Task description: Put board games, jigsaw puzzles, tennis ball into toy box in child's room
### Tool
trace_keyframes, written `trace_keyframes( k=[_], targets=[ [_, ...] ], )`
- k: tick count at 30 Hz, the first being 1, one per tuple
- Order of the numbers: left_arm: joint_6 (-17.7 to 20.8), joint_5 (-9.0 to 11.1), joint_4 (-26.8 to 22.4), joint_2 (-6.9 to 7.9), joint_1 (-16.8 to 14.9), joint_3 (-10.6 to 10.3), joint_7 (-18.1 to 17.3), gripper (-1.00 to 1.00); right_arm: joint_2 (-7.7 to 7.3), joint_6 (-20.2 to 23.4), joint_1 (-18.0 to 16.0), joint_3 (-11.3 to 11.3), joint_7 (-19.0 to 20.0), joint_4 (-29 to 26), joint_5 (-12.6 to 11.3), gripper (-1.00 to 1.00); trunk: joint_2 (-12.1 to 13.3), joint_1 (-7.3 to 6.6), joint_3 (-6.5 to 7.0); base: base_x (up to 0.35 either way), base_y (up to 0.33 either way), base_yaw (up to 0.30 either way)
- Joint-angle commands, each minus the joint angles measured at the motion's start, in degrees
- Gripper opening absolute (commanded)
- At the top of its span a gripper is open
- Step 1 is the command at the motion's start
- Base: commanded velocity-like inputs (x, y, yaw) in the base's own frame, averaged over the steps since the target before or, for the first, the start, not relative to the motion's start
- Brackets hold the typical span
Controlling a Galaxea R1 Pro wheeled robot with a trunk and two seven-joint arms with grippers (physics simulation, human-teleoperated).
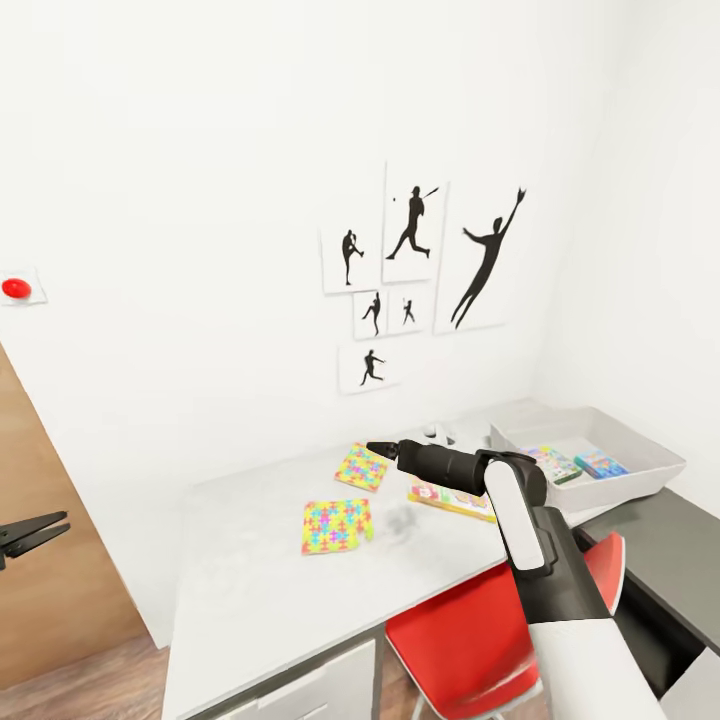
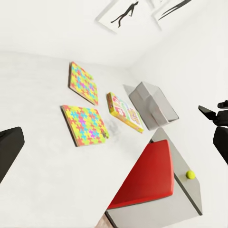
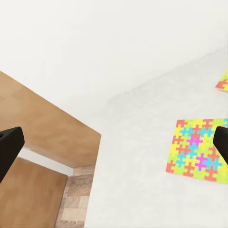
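Slippage is what I am worrying about most, because the jigsaw puzzles are thin, flat squares lying flush on the smooth white table, and my fingers are going to have little edge to bite on.

I am reaching my right gripper out over the tabletop; in its wrist view the two dark fingers are standing wide apart with nothing between them. The nearer jigsaw puzzle is lying below and slightly ahead of that gripper, the farther jigsaw puzzle just beside its tip. A flat board game with a bright printed lid is sitting partly under my forearm, so I am risking a nudge with the arm's underside.

The toy box, a shallow light grey bin with flared walls, is resting off to the gripper's right, with two colourful boxes already inside. The tennis ball is small, round and free to roll, sitting on the lower grey section beyond the red chair.

My left gripper is hanging well away from the table; it is wide open.
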Motion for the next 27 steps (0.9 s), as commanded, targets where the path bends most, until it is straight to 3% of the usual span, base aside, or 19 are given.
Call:
trace_keyframes(
  k=[1, 12, 27],
  targets=[
    [0.6, -0.1, 0.0, 0.0, -0.1, 0.0, -0.2, 1.0, 0.02, 0.2, -0.1, -0.1, 0.6, 0.0, 0.6, 1.0, -0.1, 0.05, -0.06, 0.131, -0.02, 0.176],
    [0.6, -0.1, 0.0, 0.0, -0.1, 0.0, -0.2, 1.0, 0.02, 0.2, -0.1, 0.4, 0.6, -0.1, 0.6, 1.0, -0.1, 0.05, 0.52, 0.073, -0.032, 0.172],
    [0.6, -0.1, 0.0, 0.0, 0.0, 0.0, -0.2, 1.0, -0.02, 0.3, 0.0, 0.6, 0.6, -0.1, 0.6, 1.0, -0.1, 0.05, 0.61, 0.133, -0.072, 0.025]
  ],
)
